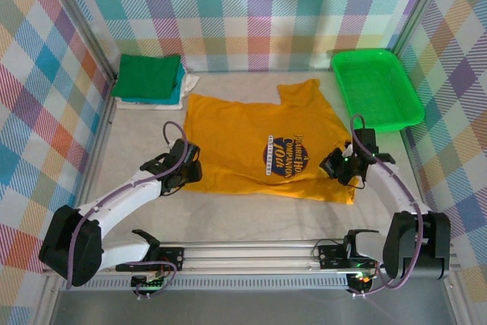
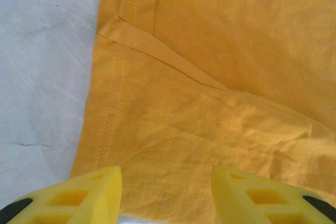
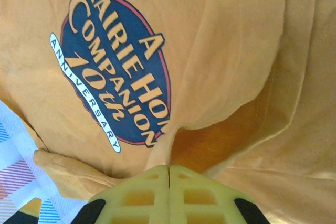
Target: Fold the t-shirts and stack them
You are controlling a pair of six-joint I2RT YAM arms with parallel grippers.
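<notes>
A mustard-yellow t-shirt [image 1: 251, 131] lies spread on the table, its dark-blue logo [image 1: 283, 156] toward the right. My left gripper [image 1: 190, 169] hovers at the shirt's left edge. In the left wrist view, that gripper [image 2: 165, 174] stands open, with flat yellow cloth [image 2: 210, 77] and a stitched hem between its fingers. My right gripper [image 1: 332, 165] is at the shirt's right side. In the right wrist view, that gripper [image 3: 168, 169] is shut on a raised pinch of the shirt [image 3: 236, 24] beside the logo [image 3: 115, 72]. Folded dark-green [image 1: 148, 75], teal [image 1: 177, 93] and white [image 1: 152, 101] t-shirts are stacked at the back left.
A bright green mesh tray [image 1: 373, 81] sits at the back right. Plaid walls close in the table on the left, back and right. Bare grey table [image 1: 137, 135] shows to the left of the yellow shirt and in front of it.
</notes>
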